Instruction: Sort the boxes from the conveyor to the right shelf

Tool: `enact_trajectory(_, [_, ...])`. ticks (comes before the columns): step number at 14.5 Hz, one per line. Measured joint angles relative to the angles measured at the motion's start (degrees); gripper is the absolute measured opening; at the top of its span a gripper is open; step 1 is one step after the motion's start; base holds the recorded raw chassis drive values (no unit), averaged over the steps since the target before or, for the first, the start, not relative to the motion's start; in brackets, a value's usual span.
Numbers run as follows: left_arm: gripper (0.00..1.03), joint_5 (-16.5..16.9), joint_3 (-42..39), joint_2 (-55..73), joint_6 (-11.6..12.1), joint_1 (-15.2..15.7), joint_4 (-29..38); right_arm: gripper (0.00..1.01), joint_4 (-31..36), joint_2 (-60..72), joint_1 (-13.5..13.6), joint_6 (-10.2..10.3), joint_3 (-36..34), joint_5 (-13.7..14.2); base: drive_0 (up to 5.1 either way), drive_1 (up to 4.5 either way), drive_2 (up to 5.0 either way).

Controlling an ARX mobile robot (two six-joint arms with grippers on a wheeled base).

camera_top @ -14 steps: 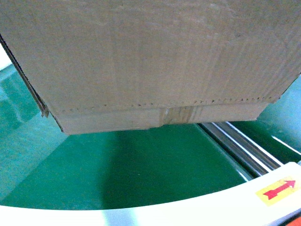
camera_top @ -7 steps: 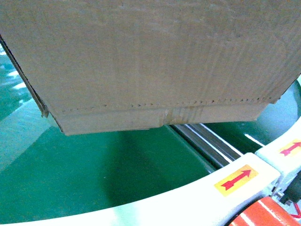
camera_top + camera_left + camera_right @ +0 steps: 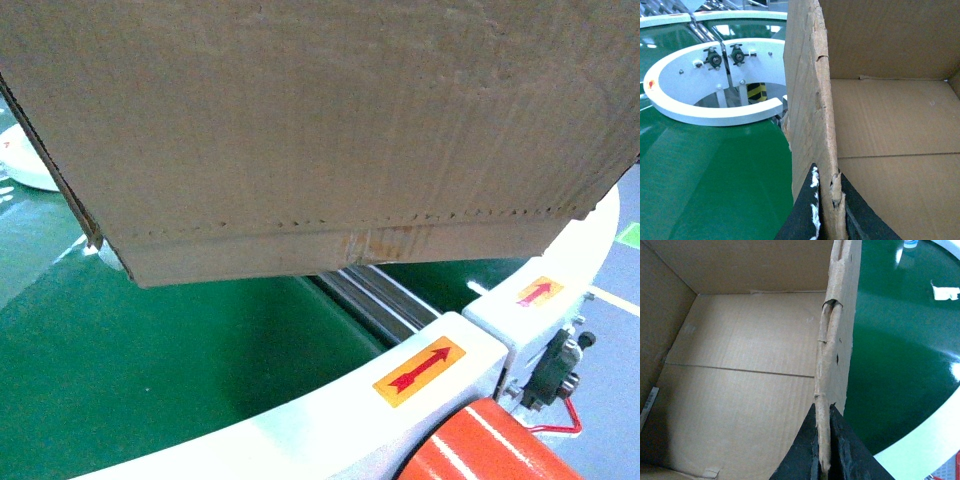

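Both pincers, left (image 3: 829,220) and right (image 3: 823,452), clamped on the cardboard carton's (image 3: 320,130) ragged walls above the conveyor (image 3: 150,370); torn cardboard could rip, dropping it.

Bright overhead light, white glare patches on the green belt (image 3: 900,355), soft shadow under the carton (image 3: 320,130).

There is one big brown box (image 3: 320,130), one green belt (image 3: 150,380), two yellow arrow stickers (image 3: 420,370), one orange roller (image 3: 500,450) and two black grippers (image 3: 826,220)
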Motion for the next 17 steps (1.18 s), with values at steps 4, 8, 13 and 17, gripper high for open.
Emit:
enact_trajectory(4, [0.03,0.0,0.0,0.0,0.0,0.0,0.0,0.02,0.0,0.0,0.0,0.0,0.0,0.0,-1.4,-1.36,-1.4])
enact_trajectory(8, [0.03,0.0,0.0,0.0,0.0,0.0,0.0,0.02,0.0,0.0,0.0,0.0,0.0,0.0,-1.5,-1.46,-1.5])
enact_trajectory(13, [0.03,0.0,0.0,0.0,0.0,0.0,0.0,0.02,0.0,0.0,0.0,0.0,0.0,0.0,-1.3,-1.30,-1.3])
enact_trajectory(17, [0.03,0.1,0.0,0.3,0.0,0.0,-0.3,0.02,-0.2,0.4,0.0,0.0,0.0,0.0,-1.3,-4.57,1.9])
